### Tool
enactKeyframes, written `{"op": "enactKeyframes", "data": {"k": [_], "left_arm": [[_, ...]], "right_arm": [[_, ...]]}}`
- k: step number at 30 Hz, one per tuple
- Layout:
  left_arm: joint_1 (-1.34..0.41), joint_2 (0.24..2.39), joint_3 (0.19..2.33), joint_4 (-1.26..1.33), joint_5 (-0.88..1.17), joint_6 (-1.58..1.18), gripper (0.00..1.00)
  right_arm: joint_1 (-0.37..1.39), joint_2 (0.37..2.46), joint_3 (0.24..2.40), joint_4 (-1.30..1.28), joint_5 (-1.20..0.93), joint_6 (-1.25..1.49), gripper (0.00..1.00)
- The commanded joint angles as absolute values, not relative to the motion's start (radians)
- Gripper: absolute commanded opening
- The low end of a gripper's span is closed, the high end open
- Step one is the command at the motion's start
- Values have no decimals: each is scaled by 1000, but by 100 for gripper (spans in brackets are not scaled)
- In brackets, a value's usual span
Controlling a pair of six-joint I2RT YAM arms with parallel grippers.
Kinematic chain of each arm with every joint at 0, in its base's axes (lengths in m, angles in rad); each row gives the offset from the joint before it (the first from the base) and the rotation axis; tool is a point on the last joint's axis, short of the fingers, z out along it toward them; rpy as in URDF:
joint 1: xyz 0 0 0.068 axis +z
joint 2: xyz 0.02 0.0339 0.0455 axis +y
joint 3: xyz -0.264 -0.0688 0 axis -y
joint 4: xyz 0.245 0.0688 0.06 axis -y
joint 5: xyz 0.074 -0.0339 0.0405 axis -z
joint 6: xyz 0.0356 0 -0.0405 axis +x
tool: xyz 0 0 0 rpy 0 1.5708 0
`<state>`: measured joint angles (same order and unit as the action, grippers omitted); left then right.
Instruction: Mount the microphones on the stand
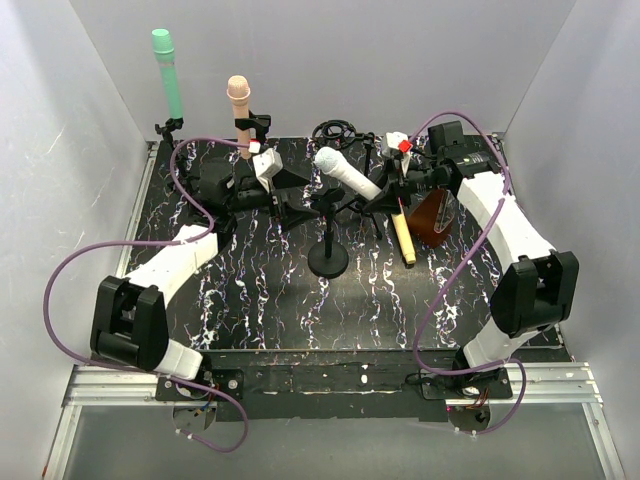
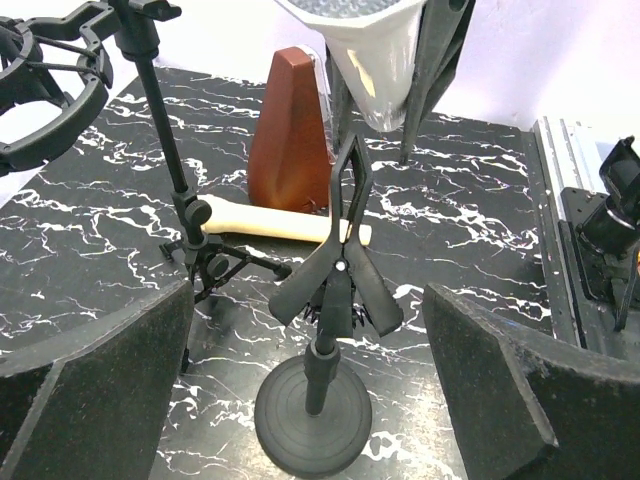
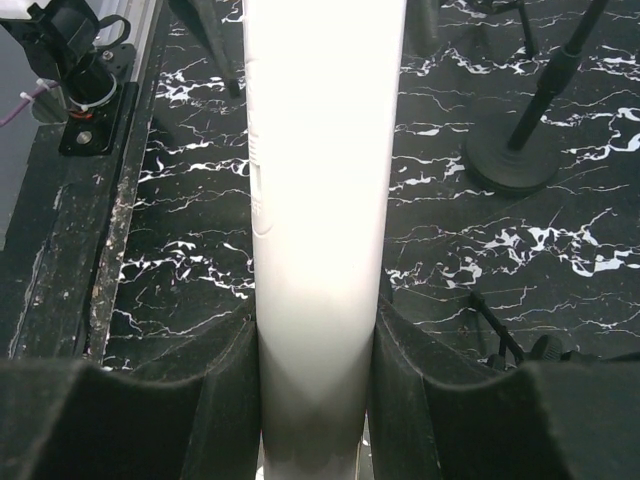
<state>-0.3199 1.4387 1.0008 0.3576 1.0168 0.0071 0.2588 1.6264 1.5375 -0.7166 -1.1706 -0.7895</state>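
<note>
My right gripper [image 1: 385, 194] is shut on the handle of the white microphone [image 1: 345, 174] and holds it tilted above the round-base stand [image 1: 328, 262]. In the right wrist view the white body [image 3: 320, 200] fills the gap between the pads [image 3: 215, 400]. The stand's black clip [image 2: 340, 262] is empty and sits below the white head [image 2: 365, 50]. My left gripper [image 1: 293, 200] is open and empty, facing the stand [image 2: 313, 415]. The mint green microphone [image 1: 167, 75] and the peach-pink microphone [image 1: 240, 105] stand upright in holders at the back left. The yellow microphone [image 1: 405, 236] lies on the table [image 2: 280, 222].
A brown wedge [image 1: 432, 215] stands beside the yellow microphone, and shows in the left wrist view [image 2: 290, 130]. A tripod stand [image 2: 190, 220] and a black shock mount [image 2: 40, 90] are behind the round-base stand. White walls enclose the marbled black table [image 1: 260, 300].
</note>
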Motion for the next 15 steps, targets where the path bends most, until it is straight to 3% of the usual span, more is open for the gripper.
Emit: {"op": "enactKeyframes", "data": {"k": [1,15], "left_arm": [[-319,1474,982,569,1061,-121,98],[-339,1508,960,592,1071,-158,98]], "right_arm": [[271,1637,1592,-741,-1177,-811,5],[281,1667,1617,-750,-1178,-805,5]]}}
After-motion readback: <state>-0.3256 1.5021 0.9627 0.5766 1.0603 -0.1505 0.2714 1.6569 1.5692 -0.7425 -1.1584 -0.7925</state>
